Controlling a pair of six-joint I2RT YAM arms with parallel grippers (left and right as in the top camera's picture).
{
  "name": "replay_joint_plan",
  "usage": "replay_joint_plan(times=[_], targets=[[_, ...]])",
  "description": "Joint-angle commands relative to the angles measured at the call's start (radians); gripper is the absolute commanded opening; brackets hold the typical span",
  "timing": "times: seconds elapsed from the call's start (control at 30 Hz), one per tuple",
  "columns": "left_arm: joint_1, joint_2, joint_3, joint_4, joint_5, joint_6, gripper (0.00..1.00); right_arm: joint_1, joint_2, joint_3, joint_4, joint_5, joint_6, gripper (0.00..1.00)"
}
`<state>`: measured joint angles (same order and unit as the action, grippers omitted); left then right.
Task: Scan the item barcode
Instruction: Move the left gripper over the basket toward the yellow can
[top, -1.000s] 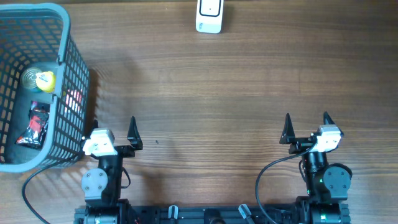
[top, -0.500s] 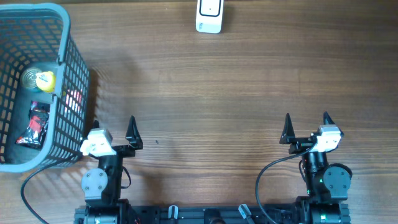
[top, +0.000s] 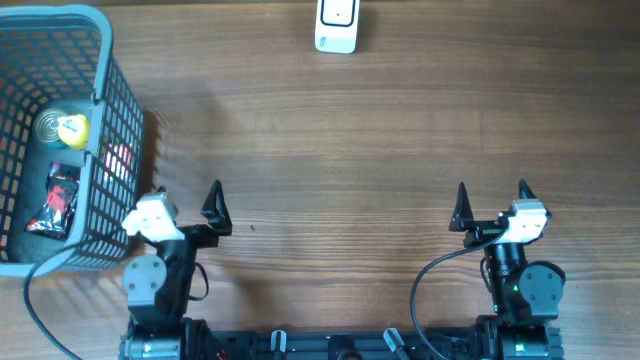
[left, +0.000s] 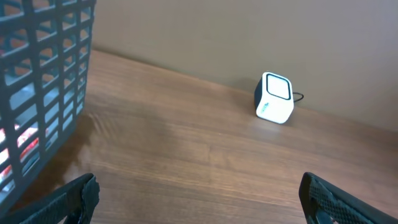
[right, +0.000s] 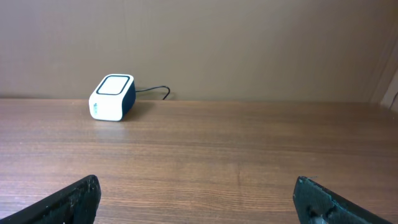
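Note:
The white barcode scanner (top: 336, 25) stands at the table's far edge, also seen in the left wrist view (left: 274, 98) and the right wrist view (right: 112, 98). The items lie in the grey-blue basket (top: 118, 110) at the left: a can, a yellow item and a red-and-black packet (top: 58, 200). No barcode shows. My left gripper (top: 185, 198) stands open and empty beside the basket's near right corner. My right gripper (top: 492, 195) is open and empty at the near right, over bare wood.
The basket's mesh wall (left: 50, 74) fills the left of the left wrist view, something red showing through it. A dark cable runs from the scanner along the back wall (right: 155, 92). Wooden tabletop (top: 340, 150) lies between grippers and scanner.
My left arm has turned slightly to the right, away from the basket. The right arm has not moved.

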<state>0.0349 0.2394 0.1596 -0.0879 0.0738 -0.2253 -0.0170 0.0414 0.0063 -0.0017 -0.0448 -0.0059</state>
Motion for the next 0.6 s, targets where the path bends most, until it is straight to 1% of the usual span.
replay_joint_plan(times=[0.0, 0.13, 0.17, 0.2, 0.3, 0.47, 0.5, 0.57], targets=[[0.006, 0.097, 0.124, 0.008, 0.047, -0.018, 1.0, -0.005, 0.008, -0.001, 0.002, -0.01, -0.01, 1.0], [0.006, 0.122, 0.153, 0.055, 0.074, -0.021, 1.0, -0.005, 0.008, -0.001, 0.002, -0.01, -0.01, 1.0], [0.006, 0.122, 0.153, 0.071, 0.086, -0.047, 1.0, -0.005, 0.008, -0.001, 0.002, -0.01, -0.01, 1.0], [0.006, 0.122, 0.153, 0.079, 0.114, -0.075, 1.0, -0.005, 0.008, -0.001, 0.002, -0.01, -0.01, 1.0], [0.006, 0.127, 0.159, 0.127, 0.295, -0.067, 1.0, -0.005, 0.008, -0.001, 0.002, -0.01, -0.009, 1.0], [0.006, 0.185, 0.262, 0.133, 0.311, -0.067, 1.0, -0.005, 0.008, -0.001, 0.002, -0.01, -0.01, 1.0], [0.006, 0.23, 0.327, 0.129, 0.311, -0.066, 1.0, -0.005, 0.008, -0.001, 0.004, -0.01, -0.01, 1.0], [0.006, 0.288, 0.389, 0.124, 0.312, -0.029, 1.0, -0.005, 0.008, -0.001, 0.003, -0.01, -0.009, 1.0]])
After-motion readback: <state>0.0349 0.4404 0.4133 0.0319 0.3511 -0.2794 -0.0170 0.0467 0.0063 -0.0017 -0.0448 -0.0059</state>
